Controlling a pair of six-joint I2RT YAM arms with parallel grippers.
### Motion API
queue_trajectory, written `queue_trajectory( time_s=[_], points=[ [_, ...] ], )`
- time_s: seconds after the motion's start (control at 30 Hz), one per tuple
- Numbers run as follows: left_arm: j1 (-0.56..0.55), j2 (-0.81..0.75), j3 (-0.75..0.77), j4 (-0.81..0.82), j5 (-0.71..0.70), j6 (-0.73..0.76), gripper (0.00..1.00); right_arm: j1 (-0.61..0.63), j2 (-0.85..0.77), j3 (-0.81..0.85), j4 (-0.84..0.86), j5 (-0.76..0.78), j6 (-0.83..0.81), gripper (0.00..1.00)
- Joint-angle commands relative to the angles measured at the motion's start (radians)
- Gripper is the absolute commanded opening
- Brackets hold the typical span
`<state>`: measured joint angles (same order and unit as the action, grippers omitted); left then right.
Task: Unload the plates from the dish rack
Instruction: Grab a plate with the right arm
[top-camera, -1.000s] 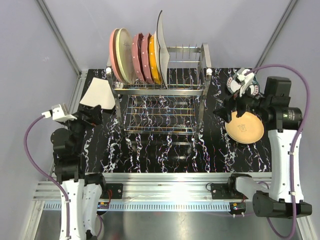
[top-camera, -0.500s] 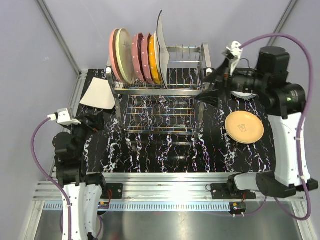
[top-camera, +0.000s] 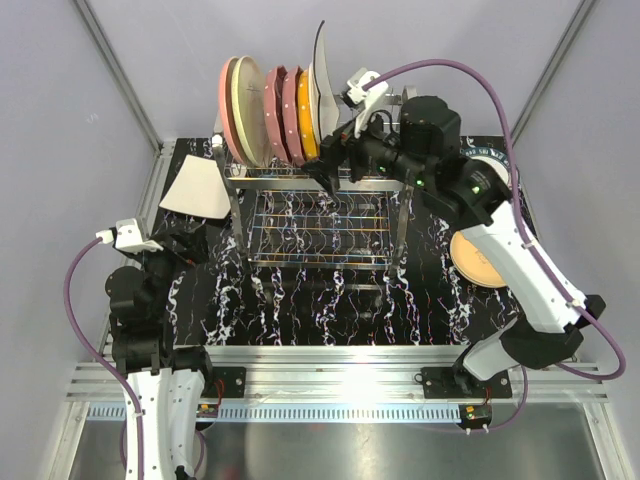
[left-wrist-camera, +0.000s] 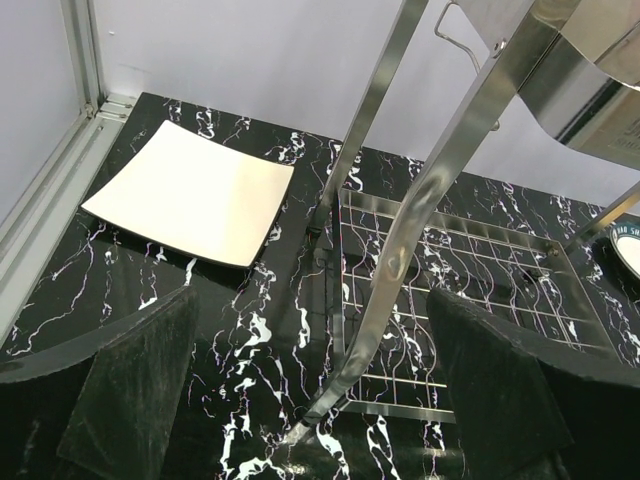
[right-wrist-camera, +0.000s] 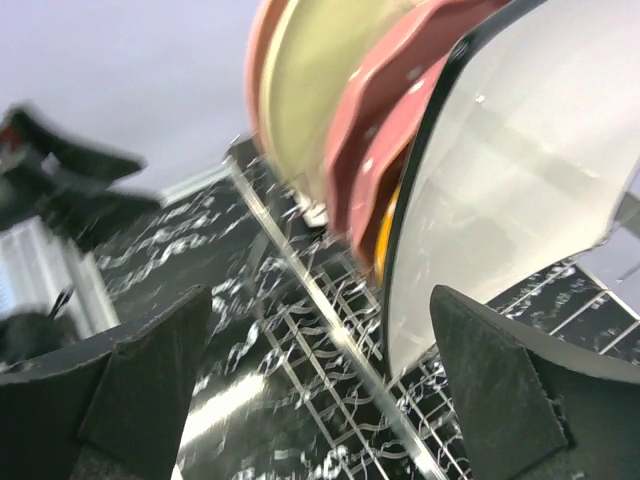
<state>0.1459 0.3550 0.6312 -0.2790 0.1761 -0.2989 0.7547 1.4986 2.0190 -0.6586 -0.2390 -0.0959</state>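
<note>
The right hand (top-camera: 330, 165) has swung off the right side of the tabletop (top-camera: 300, 300), where the tan plate (top-camera: 478, 262) lies flat, over to the top of the rack (top-camera: 320, 215). It is now just beside the white plate (top-camera: 322, 80), the end one of the row. The wrist view shows its fingers spread wide with nothing between them. So the tan plate looks delivered and the next pick has begun, likely the white plate. Seven plates stand at the rack's left end: pink (top-camera: 226, 95), cream (top-camera: 246, 100), two maroon (top-camera: 280, 110), orange (top-camera: 307, 130) and two white. The square plate (top-camera: 195, 188) lies on the tabletop left of the rack, and the teal-rim plate (top-camera: 497, 170) lies to the right, half hidden by the arm. The left hand (top-camera: 185, 235) has barely moved; it is released, empty and low by the rack's left leg. The right half of the prongs (top-camera: 370, 100) is bare, so approach from that side is open. The orange plate sits close behind the white one, whose rim stands well above the rack.
</note>
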Motion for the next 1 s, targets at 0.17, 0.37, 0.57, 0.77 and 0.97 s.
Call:
queue_trajectory(
  time_s=[0.17, 0.37, 0.57, 0.77, 0.97],
  points=[
    [0.0, -0.005, -0.004, 0.027, -0.015, 0.02, 0.99, 0.087, 0.055, 0.007, 0.267, 0.506, 0.05, 1.0],
    [0.0, -0.007, -0.004, 0.027, -0.015, 0.021, 0.99, 0.089, 0.097, 0.053, 0.29, 0.564, 0.122, 0.98],
    [0.001, -0.011, -0.004, 0.027, -0.013, 0.023, 0.99, 0.09, 0.121, 0.063, 0.312, 0.619, 0.139, 0.86],
    [0.001, -0.013, -0.004, 0.027, -0.012, 0.023, 0.99, 0.09, 0.134, 0.063, 0.33, 0.679, 0.136, 0.81],
    [0.001, -0.013, -0.004, 0.029, -0.01, 0.024, 0.99, 0.09, 0.12, 0.053, 0.336, 0.711, 0.127, 0.74]
  ],
)
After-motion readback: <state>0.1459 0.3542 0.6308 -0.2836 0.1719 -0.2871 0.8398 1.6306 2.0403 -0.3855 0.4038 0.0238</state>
